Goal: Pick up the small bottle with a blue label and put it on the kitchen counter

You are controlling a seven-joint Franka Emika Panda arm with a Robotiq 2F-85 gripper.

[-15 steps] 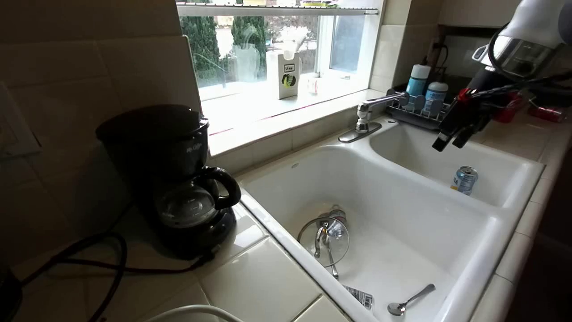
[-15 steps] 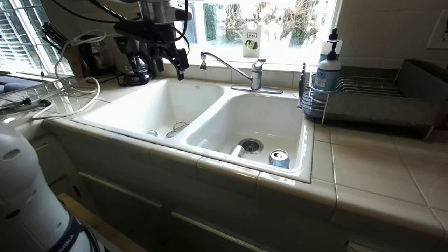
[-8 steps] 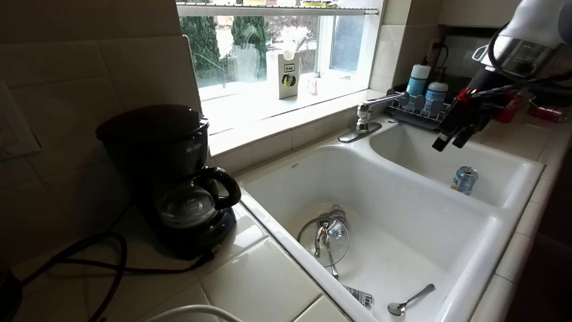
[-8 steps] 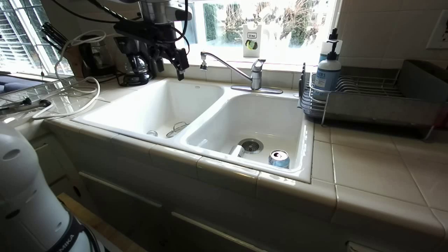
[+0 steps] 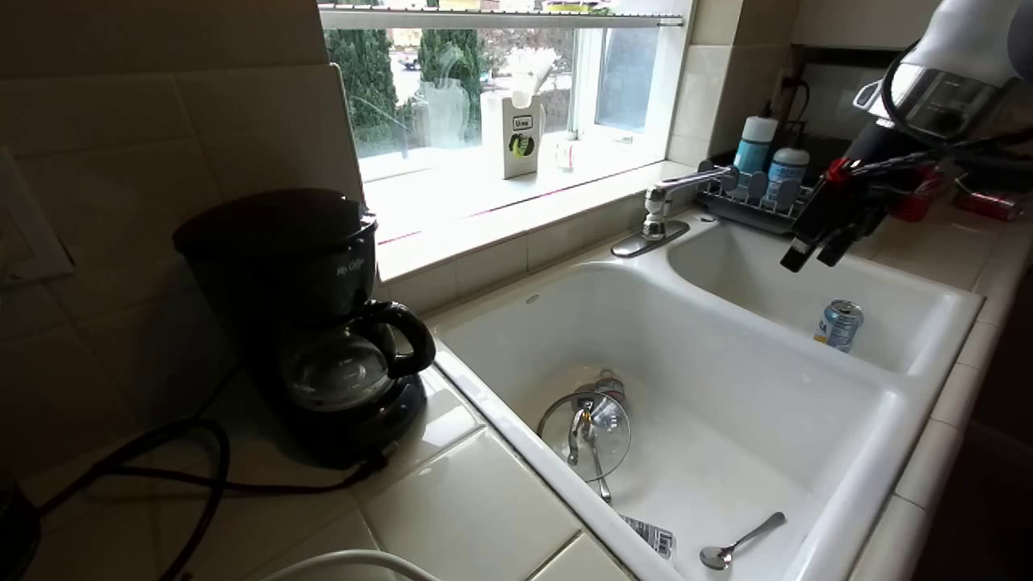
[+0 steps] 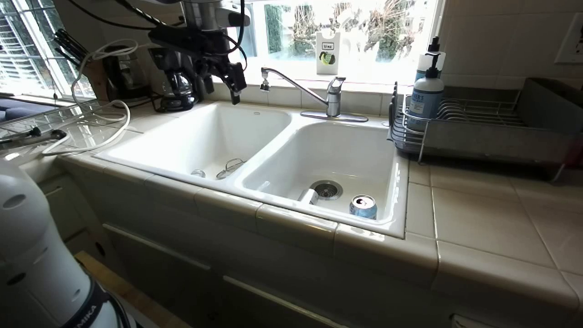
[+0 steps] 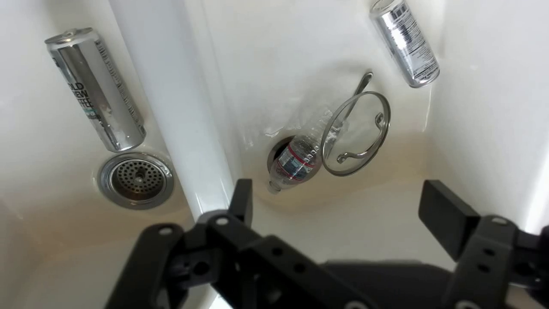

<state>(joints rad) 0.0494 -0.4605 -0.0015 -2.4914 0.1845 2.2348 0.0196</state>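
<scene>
A small clear plastic bottle point(image 7: 296, 161) with a red-edged blue label lies on its side over the drain in the wrist view. A glass lid point(image 7: 356, 133) leans against its base end. The bottle also shows in an exterior view point(image 5: 611, 386), partly behind the lid. A pump bottle with a blue label and whitish top point(image 5: 786, 176) stands in the dish rack; it also shows in an exterior view point(image 6: 423, 105). My gripper point(image 7: 336, 199) is open and empty, high above the basin; it shows in both exterior views point(image 5: 813, 260) point(image 6: 223, 93). The tiled counter point(image 6: 492, 214) surrounds the sink.
The basin under my gripper also holds a can point(image 7: 405, 43) and a spoon point(image 5: 742, 541). The other basin holds a silver can point(image 7: 96, 90) and a bluish can point(image 6: 363, 207). The faucet point(image 6: 334, 95), dish rack point(image 6: 492, 136) and coffee maker point(image 5: 307, 323) stand around the sink.
</scene>
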